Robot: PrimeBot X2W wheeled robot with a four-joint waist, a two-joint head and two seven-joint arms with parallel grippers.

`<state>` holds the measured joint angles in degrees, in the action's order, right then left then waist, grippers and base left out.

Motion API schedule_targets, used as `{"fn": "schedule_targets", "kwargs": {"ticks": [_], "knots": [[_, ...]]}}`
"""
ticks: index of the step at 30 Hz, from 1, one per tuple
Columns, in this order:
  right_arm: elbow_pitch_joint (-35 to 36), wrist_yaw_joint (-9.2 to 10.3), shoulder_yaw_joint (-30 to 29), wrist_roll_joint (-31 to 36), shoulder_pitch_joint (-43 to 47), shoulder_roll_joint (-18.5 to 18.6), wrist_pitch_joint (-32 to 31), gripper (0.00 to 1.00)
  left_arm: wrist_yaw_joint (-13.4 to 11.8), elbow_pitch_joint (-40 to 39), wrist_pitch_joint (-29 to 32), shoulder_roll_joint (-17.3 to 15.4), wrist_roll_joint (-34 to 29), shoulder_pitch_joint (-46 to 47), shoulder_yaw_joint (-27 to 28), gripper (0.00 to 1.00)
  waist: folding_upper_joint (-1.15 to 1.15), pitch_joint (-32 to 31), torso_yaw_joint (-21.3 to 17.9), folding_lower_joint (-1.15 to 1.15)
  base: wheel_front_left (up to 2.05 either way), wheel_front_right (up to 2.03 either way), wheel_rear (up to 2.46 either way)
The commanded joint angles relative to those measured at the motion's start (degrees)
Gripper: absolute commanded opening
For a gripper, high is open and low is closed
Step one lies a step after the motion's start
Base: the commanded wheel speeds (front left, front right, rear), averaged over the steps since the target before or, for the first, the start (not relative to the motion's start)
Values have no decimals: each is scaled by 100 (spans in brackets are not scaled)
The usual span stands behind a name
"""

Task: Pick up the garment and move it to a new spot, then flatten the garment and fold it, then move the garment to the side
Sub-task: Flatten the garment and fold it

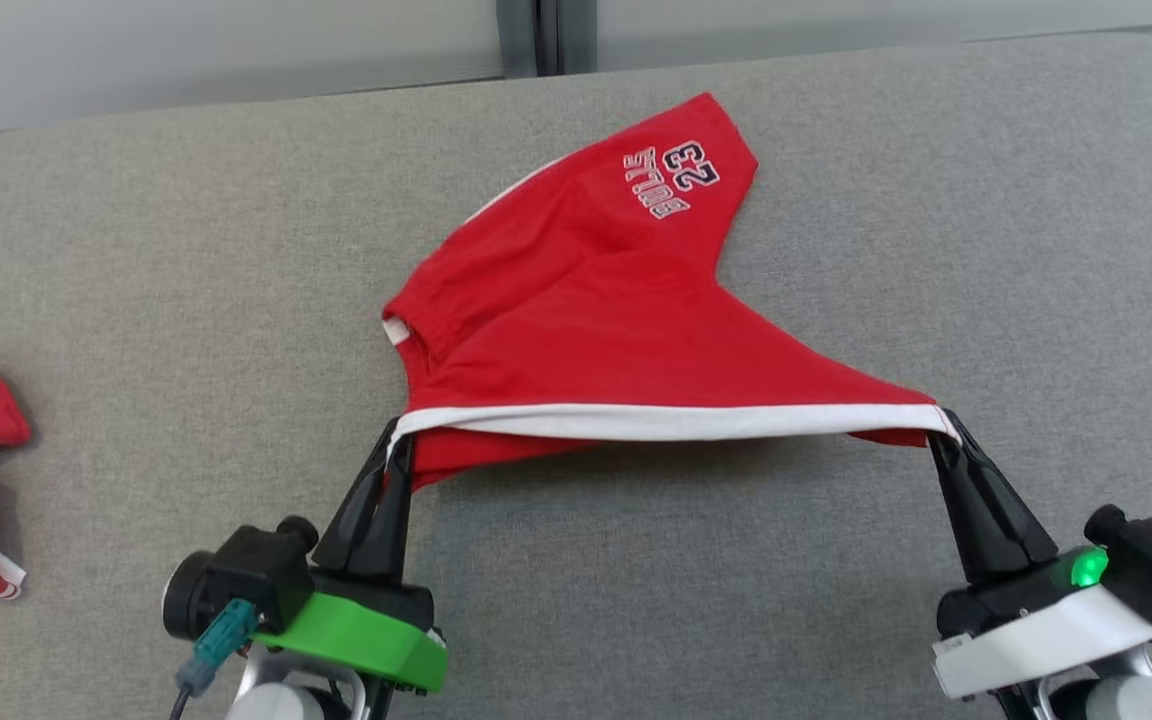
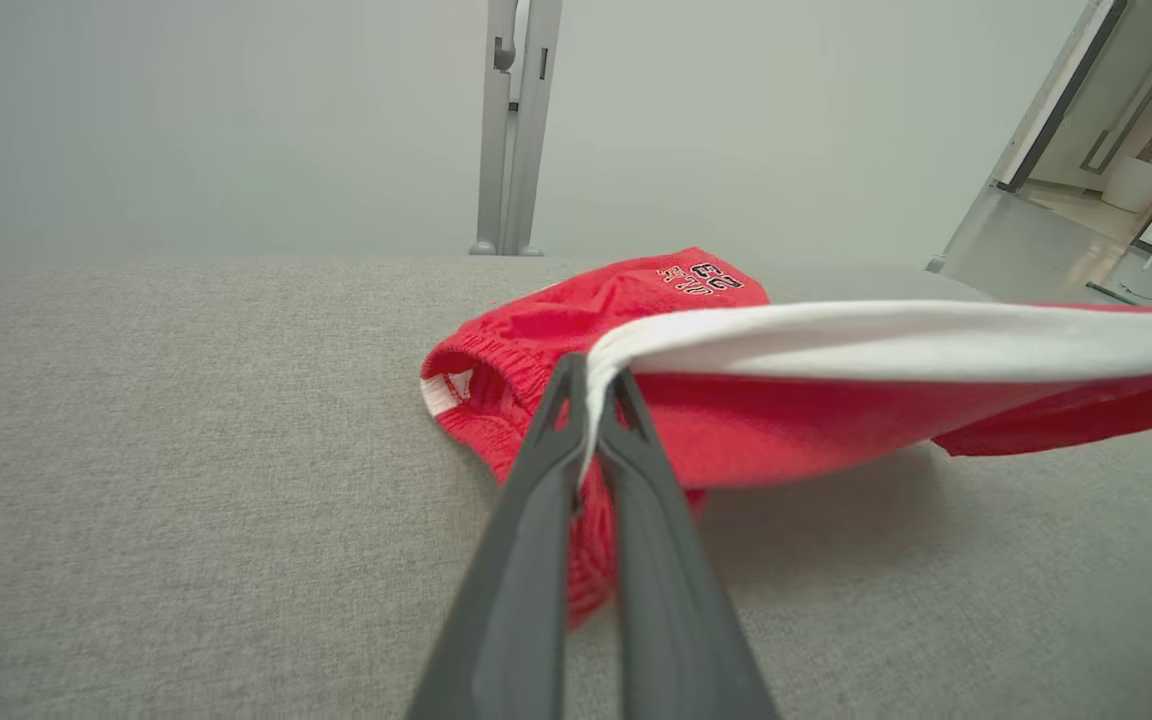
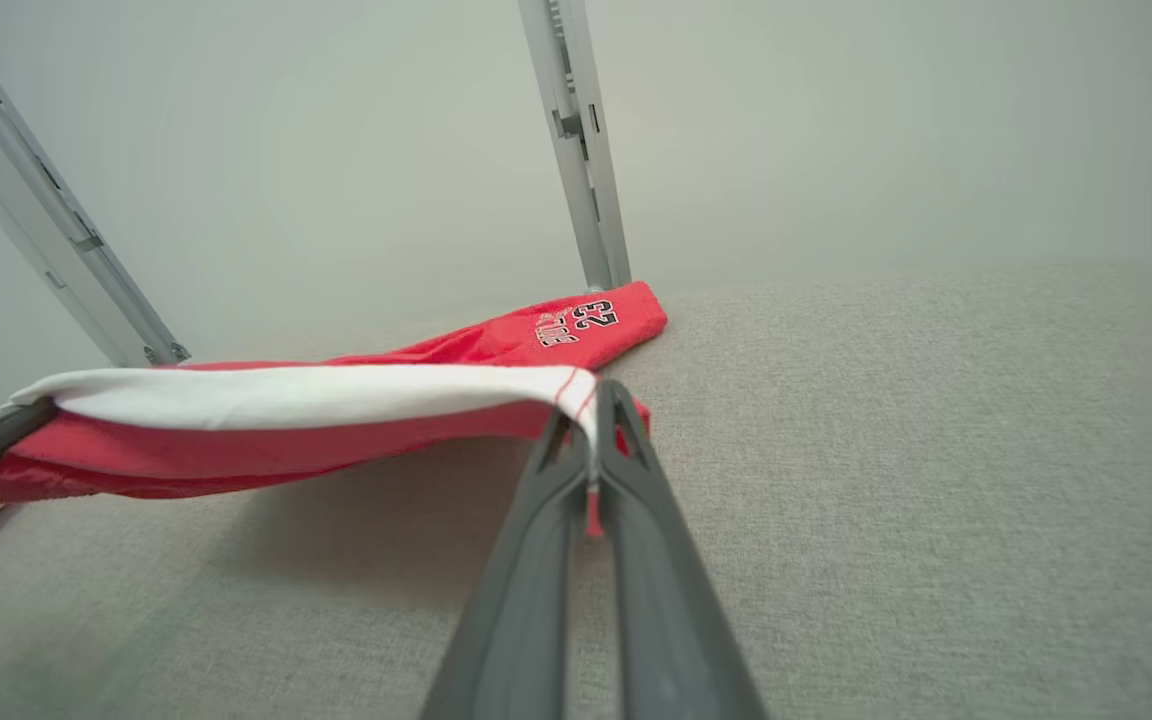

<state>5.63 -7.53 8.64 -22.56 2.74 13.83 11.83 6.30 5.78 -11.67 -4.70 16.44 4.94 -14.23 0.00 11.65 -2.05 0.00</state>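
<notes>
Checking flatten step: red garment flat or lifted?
Partly lifted: left gripper and right gripper hold the garment by its white edge, taut above the grey surface; far end rests down.

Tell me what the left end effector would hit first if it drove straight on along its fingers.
The left end effector, shut on the white hem, would run straight into the red shorts bunched just beyond its tips, likely near the waistband. Depth is hard to judge.
</notes>
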Motion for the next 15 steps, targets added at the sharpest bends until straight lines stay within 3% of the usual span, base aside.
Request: {"fn": "schedule_targets", "kwargs": {"ticks": [1, 9, 15], "knots": [[243, 9, -150, 107, 250, -40, -140, 0, -73, -268, 137, -91, 6, -241, 8, 0, 0, -261, 4, 0, 0, 0, 0], [1513, 10, -719, 424, 1094, -239, -830, 0, -302, -1733, 982, -273, 69, -1036, -101, 0, 0, -407, 4, 0, 0, 0, 0], [1676, 11, -980, 405, 920, -131, -1031, 0, -263, -1915, 1258, -259, 206, -972, -201, 0, 0, -301, 90, 0, 0, 0, 0]]}}
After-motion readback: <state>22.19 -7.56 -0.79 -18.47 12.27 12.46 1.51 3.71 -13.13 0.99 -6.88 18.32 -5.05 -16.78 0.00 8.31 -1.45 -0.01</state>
